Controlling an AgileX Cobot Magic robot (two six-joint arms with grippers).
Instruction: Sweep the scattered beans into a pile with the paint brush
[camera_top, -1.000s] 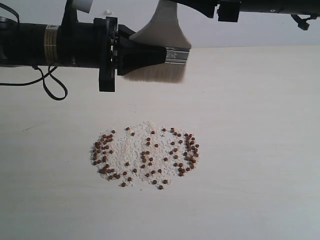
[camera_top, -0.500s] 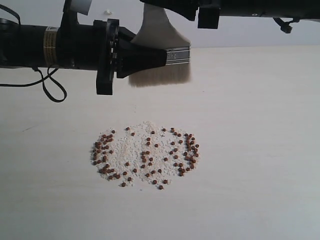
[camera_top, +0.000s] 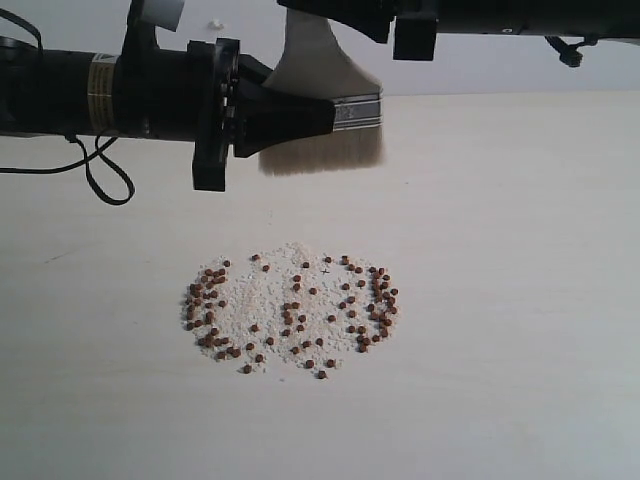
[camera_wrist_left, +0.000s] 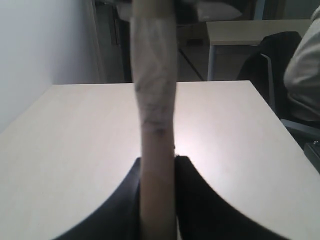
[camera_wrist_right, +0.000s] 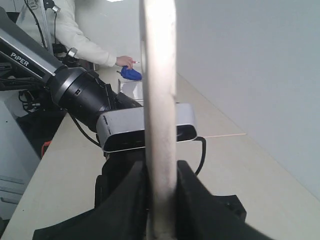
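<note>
A second ago the right gripper (camera_top: 340, 14) sat further toward three o'clock with its jaws wider; since then it has slid in over the brush (camera_top: 322, 128) and pinched shut on the wooden handle, which the right wrist view shows squeezed between both jaws. The left gripper (camera_top: 300, 114) has not let go and is clamped on the brush at the metal band, bristles pointing down. So we judge this a handover with both arms holding on and no sweeping begun. The brush hangs in the air, well apart from the table (camera_top: 520, 300), at twelve o'clock of the beans (camera_top: 290, 310). They lie spread over pale crumbs (camera_top: 265, 292), thickest at nine and three o'clock of the patch, not yet piled
</note>
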